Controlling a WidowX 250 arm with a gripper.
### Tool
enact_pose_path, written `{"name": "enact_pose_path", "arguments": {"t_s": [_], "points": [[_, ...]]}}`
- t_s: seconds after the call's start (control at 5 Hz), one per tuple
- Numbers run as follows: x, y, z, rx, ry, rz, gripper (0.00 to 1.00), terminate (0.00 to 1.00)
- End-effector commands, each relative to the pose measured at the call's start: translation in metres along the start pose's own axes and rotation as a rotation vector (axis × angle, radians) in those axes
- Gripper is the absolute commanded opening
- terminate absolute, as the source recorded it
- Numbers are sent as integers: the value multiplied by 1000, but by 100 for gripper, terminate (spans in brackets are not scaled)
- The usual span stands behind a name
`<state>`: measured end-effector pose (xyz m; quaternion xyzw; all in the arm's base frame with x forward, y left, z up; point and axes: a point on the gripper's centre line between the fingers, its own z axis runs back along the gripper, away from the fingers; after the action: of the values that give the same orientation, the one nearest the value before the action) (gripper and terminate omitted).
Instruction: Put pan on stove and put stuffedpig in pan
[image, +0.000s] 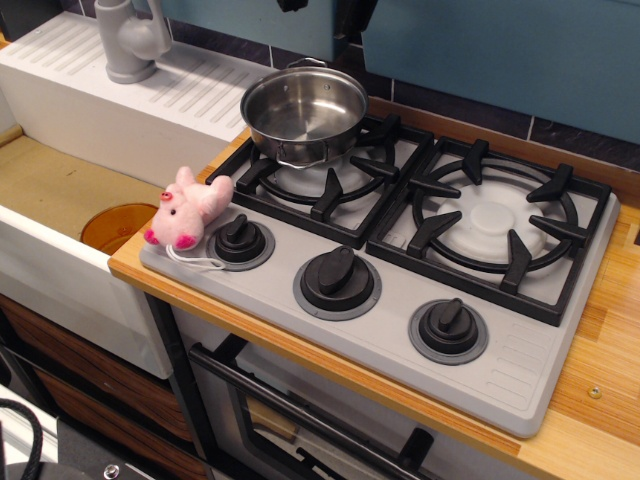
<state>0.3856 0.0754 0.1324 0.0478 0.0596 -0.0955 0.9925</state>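
Note:
The pan (304, 112) is a shiny steel pot standing upright and empty on the back left part of the left burner grate of the grey stove (400, 335). The stuffedpig (187, 209) is a pink plush lying on the stove's front left corner, touching the left knob (240, 240), with its white string loop in front of it. My gripper (320, 12) hangs at the top edge above and behind the pan. Only its two dark fingertips show; they stand apart with nothing between them.
A white sink (60, 215) with an orange drain disc (115, 225) lies left of the stove, with a grey faucet (130, 40) behind it. The right burner grate (495, 220) holds nothing. Two more knobs (337, 280) sit along the front. Wooden counter surrounds the stove.

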Motion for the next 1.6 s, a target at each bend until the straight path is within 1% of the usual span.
{"name": "enact_pose_path", "arguments": {"t_s": [0.0, 0.4, 0.6, 0.8, 1.0, 1.4], "points": [[-29, 19, 31, 43, -127, 12, 100, 0], [-71, 23, 19, 81, -169, 55, 100, 0], [-95, 23, 7, 106, -188, 77, 100, 0], [-111, 20, -9, 119, -211, 106, 100, 0], [-117, 16, -29, 121, -250, 114, 100, 0], [-119, 14, -58, 126, -311, 109, 100, 0]]}}
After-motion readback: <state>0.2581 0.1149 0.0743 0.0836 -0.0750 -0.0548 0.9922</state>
